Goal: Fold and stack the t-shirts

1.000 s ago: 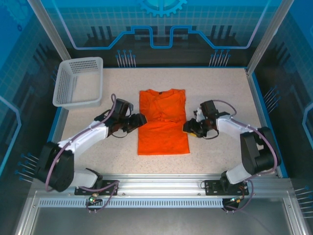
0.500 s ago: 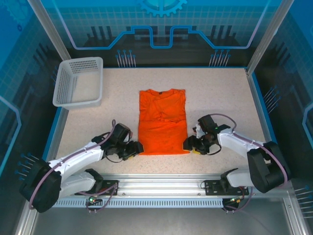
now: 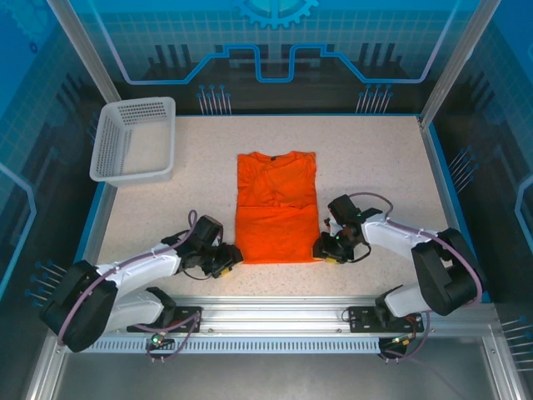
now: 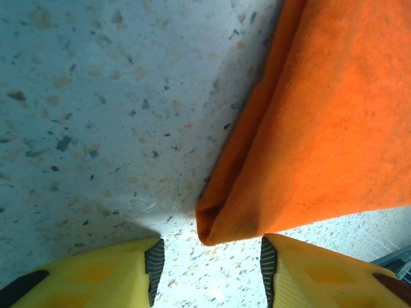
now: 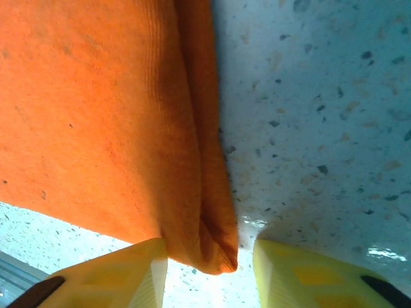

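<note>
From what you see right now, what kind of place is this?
Probably a robot test cell: a speckled table enclosed by blue panels and aluminium frame rails, with the left arm and right arm bolted at its near edge.

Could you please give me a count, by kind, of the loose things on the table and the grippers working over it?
Bright orange short-sleeved fabric t-shirt: 1
White perforated plastic basket: 1
Yellow-fingered two-finger grippers: 2, the left gripper and the right gripper
Total: 4
</note>
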Robot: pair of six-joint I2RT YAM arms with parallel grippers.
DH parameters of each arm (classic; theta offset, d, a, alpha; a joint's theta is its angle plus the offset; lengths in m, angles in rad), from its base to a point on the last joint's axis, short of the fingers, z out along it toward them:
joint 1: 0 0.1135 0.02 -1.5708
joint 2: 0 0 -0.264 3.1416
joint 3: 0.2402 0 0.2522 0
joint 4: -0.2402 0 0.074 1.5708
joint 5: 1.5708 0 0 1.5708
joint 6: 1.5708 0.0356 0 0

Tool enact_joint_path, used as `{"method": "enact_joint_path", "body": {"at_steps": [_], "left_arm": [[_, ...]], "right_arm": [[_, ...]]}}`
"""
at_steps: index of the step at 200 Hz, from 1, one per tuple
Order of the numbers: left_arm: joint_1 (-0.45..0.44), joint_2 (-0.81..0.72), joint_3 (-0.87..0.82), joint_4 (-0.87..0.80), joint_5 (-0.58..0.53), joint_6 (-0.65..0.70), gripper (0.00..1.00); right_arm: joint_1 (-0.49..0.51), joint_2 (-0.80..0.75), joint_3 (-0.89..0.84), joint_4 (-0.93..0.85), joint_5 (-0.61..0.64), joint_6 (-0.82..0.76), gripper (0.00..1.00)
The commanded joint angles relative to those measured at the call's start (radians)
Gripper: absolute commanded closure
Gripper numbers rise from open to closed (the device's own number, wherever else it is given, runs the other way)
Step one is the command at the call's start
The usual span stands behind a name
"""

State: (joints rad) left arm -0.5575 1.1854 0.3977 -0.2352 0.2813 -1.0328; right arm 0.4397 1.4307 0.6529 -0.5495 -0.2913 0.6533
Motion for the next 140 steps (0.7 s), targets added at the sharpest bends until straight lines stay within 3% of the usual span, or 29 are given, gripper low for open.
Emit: {"method": "enact_joint_path", "body": {"at_steps": [1, 55, 140], "left_arm": [[-0.005, 0.067, -0.018, 0.138, -0.004, -0.023, 0.56], [0.006, 0.111, -0.007, 0.204, -0.013, -0.060, 0.66], [0.006, 0.102, 0.032, 0.178, 0.021, -0.050, 0.61]], "right_arm": [[0.010, 0.035, 0.027, 0.047, 0.006, 0.003, 0.67], [0.010, 0.079, 0.042, 0.056, 0.009, 0.003, 0.87], [0.007, 0.090, 0.062, 0.027, 0.017, -0.010, 0.99]]}}
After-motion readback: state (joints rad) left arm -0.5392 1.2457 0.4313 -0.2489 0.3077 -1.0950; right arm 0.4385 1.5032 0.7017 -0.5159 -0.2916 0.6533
